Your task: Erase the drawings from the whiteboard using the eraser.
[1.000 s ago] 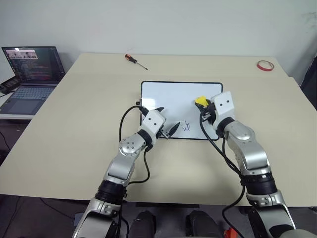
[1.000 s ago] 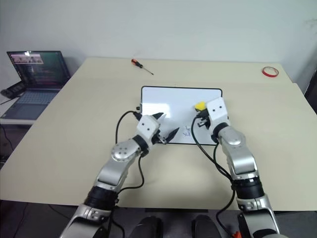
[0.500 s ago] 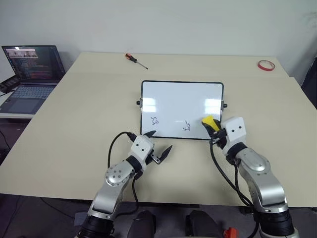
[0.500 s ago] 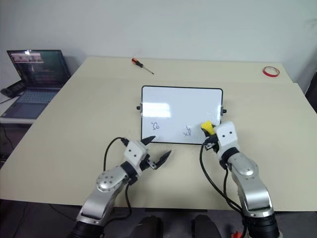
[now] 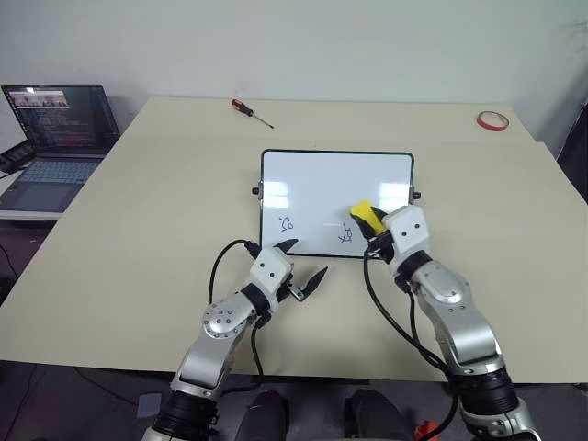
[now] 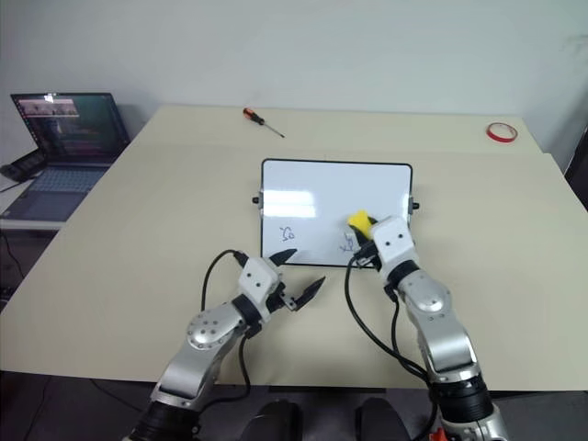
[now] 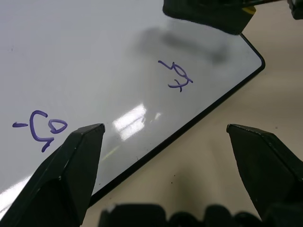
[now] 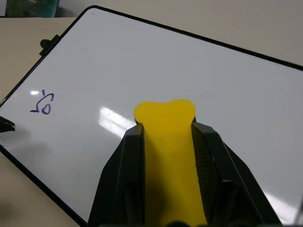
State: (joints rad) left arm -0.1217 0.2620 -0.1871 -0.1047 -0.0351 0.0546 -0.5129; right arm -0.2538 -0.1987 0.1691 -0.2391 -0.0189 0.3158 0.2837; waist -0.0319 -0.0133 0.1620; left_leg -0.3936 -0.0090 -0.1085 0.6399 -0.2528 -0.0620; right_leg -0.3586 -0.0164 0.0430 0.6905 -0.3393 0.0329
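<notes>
The right gripper clamps the yellow eraser over the near edge of the whiteboard, just beside one scribble. The left gripper hangs wide open and empty off that edge, near another scribble. With nothing pinning the board, a wipe could slide it.

Yellow eraser, blue drawings, white whiteboard
</notes>
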